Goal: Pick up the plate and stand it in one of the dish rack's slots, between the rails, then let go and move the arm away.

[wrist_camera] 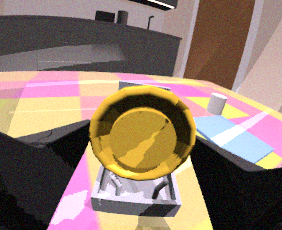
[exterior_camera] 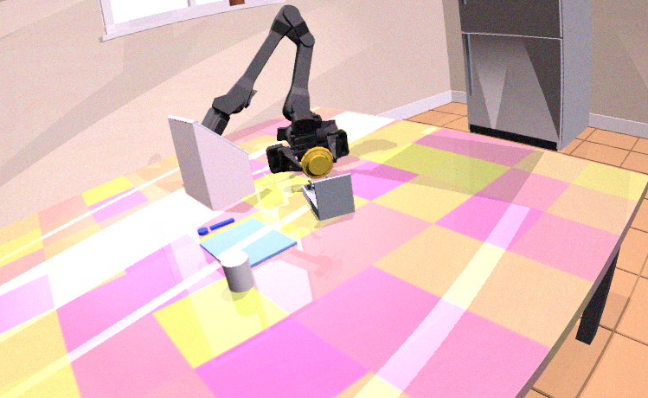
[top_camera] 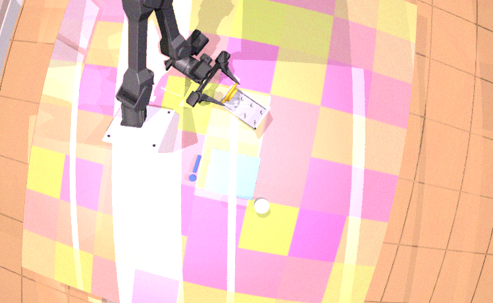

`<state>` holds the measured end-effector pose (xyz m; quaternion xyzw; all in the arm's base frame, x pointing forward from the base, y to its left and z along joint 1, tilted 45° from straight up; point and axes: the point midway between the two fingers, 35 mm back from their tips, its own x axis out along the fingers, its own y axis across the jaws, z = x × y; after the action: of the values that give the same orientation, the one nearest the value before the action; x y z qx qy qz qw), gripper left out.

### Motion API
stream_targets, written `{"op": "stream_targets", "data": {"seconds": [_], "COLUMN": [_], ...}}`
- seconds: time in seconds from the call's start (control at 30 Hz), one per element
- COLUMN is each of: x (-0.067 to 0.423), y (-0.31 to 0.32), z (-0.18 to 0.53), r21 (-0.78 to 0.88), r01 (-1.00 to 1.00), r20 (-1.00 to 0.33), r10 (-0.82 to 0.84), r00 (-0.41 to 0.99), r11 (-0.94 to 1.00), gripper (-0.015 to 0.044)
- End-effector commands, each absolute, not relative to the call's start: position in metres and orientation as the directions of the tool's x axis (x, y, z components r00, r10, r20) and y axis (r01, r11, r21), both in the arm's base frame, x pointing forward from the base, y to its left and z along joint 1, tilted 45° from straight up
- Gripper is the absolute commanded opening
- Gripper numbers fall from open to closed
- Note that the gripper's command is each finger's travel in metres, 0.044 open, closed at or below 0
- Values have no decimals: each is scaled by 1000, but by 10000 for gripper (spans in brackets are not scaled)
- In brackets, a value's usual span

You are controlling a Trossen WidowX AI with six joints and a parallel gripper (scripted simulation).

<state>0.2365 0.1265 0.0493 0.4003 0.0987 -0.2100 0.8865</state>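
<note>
I count one plate, gold, clamped on edge in my one claw. One dish rack sits on the desk below it. There is one pale blue flat mat, and beside it one blue pen-like stick with one round blue cap at its end. One white cylinder stands near the mat's corner. One white slanted panel stands by my base. Beyond the desk, one grey fridge.

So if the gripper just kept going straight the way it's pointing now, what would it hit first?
Probably the dish rack. The gripper, shut on the upright plate, points along it, plate over the rack's near end; exact height is unclear.
</note>
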Motion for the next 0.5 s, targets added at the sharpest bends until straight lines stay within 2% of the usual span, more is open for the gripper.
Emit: {"op": "stream_targets", "data": {"seconds": [0.0, 0.47], "x": [239, 251], "y": [124, 129], "z": [46, 32], "r21": [661, 672], "r01": [455, 450], "r20": [-345, -341], "r10": [-296, -294], "r00": [891, 893], "r11": [597, 588], "gripper": [0, 0]}}
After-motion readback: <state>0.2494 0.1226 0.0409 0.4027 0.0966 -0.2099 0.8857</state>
